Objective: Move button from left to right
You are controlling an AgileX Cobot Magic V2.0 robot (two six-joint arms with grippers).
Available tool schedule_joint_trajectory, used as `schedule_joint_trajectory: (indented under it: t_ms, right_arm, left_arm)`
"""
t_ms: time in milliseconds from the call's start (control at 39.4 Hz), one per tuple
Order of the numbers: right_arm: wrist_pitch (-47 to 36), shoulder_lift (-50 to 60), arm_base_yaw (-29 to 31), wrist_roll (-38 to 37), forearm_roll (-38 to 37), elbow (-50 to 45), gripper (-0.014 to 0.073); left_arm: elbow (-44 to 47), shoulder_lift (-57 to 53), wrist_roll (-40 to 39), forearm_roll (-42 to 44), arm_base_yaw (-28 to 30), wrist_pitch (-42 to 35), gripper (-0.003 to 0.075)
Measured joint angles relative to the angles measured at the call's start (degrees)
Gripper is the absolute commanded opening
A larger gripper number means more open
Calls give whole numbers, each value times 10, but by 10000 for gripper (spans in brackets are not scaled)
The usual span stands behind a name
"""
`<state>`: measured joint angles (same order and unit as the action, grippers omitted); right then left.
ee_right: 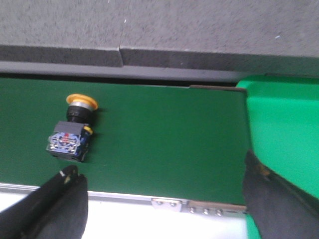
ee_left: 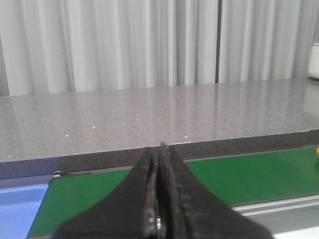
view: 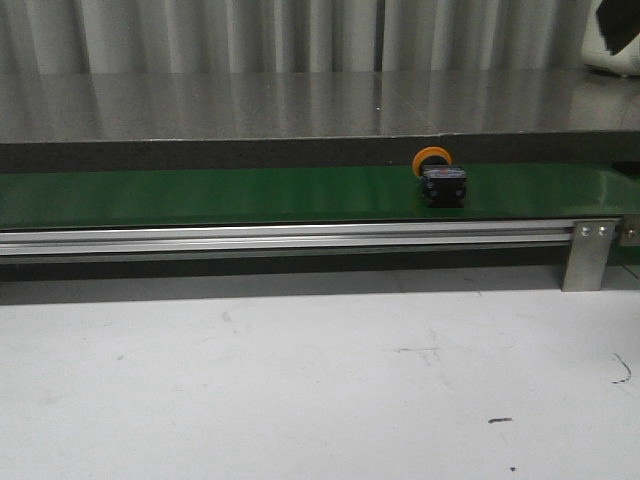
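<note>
Left gripper (ee_left: 160, 199): its two dark fingers (ee_left: 149, 199) are pressing together with nothing between them. It is pointing over the near edge of the green belt (ee_left: 239, 179), toward the grey counter (ee_left: 149, 114) and the white curtain (ee_left: 124, 45) behind.

Button from the left side: only a tiny yellow bit is peeking in at the far edge of the left wrist view, well apart from these fingers. This hand is not helping right now.

Belt: in the front view the green belt (view: 200, 195) is running sideways with a silver rail (view: 250, 238) along its near edge.

Button (view: 440, 176): it is lying on its side on the belt, its orange cap toward the counter and its dark blocky body toward the rail. No finger is touching it.

Right gripper (ee_right: 164, 199): its fingers are standing wide open. In the right wrist view the button (ee_right: 72, 132) is sitting near the one finger (ee_right: 65, 199), just past its tip, and well apart from the other. It is not lying between them.

What could go wrong: I am guessing that closing now is going to grab only air, because the button is off to one side. That near finger may also bump the button and push or roll it along the belt, because the cap is round. Coming down too low may scrape the belt or hit the rail.
</note>
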<state>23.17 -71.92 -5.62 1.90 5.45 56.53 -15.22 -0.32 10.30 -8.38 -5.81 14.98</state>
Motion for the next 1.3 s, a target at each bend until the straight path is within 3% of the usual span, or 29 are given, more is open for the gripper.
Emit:
schedule_joint_trajectory:
  t_ms: [280, 762, 839, 991, 1093, 1296]
  right_arm:
    - [58, -153, -45, 0, 20, 108, 645]
    - [108, -327, -21, -4, 60, 233, 637]
    - [117, -346, -9, -4, 60, 246, 566]
    - [143, -358, 2, -4, 60, 260, 230]
    - [146, -358, 2, -4, 60, 262, 97]
    - [152, -344, 6, -4, 60, 263, 57]
  left_arm:
    - [0, 0, 0, 0, 0, 0, -21]
    - [0, 0, 0, 0, 0, 0, -21]
    - [0, 0, 0, 0, 0, 0, -21]
    - [0, 0, 0, 0, 0, 0, -21]
    - [0, 0, 0, 0, 0, 0, -21]
    - [0, 0, 0, 0, 0, 0, -21]
